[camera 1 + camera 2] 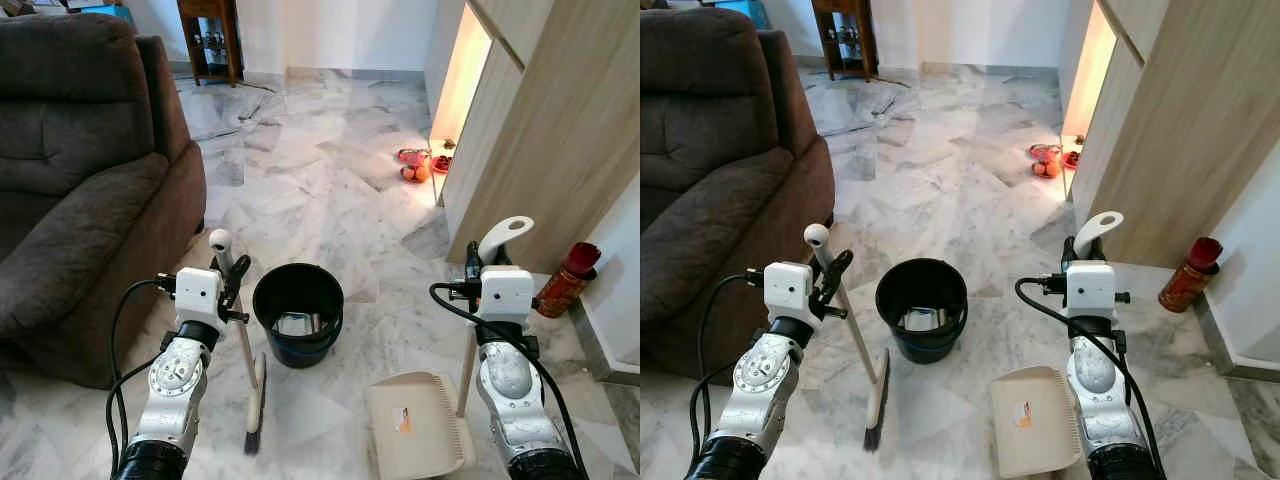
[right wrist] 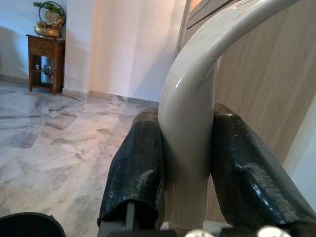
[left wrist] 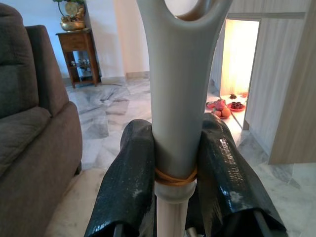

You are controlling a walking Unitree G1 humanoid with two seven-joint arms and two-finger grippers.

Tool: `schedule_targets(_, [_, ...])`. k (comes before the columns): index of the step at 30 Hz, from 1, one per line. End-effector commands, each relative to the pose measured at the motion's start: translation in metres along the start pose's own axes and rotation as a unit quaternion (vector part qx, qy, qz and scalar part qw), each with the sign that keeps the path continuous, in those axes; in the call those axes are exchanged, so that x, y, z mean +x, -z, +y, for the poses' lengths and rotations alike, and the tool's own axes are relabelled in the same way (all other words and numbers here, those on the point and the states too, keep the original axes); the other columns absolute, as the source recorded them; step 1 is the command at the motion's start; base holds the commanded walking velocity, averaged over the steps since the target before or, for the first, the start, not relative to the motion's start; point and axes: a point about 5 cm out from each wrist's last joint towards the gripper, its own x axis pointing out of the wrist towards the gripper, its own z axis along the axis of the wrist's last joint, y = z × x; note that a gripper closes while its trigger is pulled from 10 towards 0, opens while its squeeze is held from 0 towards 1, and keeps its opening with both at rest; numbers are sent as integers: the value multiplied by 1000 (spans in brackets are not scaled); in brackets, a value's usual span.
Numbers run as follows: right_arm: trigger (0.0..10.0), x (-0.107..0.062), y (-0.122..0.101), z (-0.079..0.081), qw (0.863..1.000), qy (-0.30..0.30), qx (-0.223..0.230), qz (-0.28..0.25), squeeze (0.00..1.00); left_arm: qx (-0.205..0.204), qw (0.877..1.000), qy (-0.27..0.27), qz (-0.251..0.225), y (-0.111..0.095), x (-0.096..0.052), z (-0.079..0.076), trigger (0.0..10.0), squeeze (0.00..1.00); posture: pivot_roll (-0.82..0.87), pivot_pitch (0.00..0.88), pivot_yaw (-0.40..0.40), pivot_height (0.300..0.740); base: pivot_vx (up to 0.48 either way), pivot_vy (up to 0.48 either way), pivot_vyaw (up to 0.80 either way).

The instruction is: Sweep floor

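My left gripper (image 1: 231,283) is shut on the handle of a small broom (image 1: 244,350), whose dark bristle head (image 1: 254,415) rests on the marble floor left of a black bucket (image 1: 297,312). In the left wrist view both black fingers (image 3: 129,182) press the grey handle (image 3: 176,98). My right gripper (image 1: 474,268) is shut on the upright cream handle (image 1: 502,238) of a beige dustpan (image 1: 415,435), which lies flat on the floor in front of me. The right wrist view has the fingers (image 2: 138,168) clamping that handle (image 2: 190,128).
A brown sofa (image 1: 70,190) fills the left side. A wooden cabinet wall (image 1: 560,140) stands on the right, with a red canister (image 1: 566,280) at its base. Red slippers (image 1: 415,165) lie by a lit doorway. A wooden side table (image 1: 210,40) stands far back.
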Motion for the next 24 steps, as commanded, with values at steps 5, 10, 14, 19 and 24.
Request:
schedule_targets(5, [10000, 7, -12, -8, 1000, 10, -3, -29, 0, 7, 1000, 10, -24, -10, 5, -2, 10000, 0, 4, 0, -3, 740, -97, 0, 0])
schedule_targets(10, [10000, 5, -12, -9, 1000, 13, -4, -29, 0, 8, 1000, 13, -24, -10, 5, -3, 10000, 0, 3, 0, 1, 740, -256, 0, 0])
schedule_targets(14, [10000, 5, -11, -9, 1000, 13, -2, -27, 0, 9, 1000, 15, -26, -12, 6, -3, 10000, 0, 13, 0, -3, 740, -65, 0, 0])
schedule_targets(19, [10000, 5, -10, -5, 1000, 8, -2, -24, 0, 10, 1000, 12, -27, -13, 6, -1, 10000, 0, 20, 0, -5, 740, 0, 0, 0])
schedule_targets(24, [10000, 7, -13, -6, 1000, 9, -1, -28, 0, 11, 1000, 13, -25, -12, 7, -1, 10000, 0, 7, 0, 1, 740, -144, 0, 0])
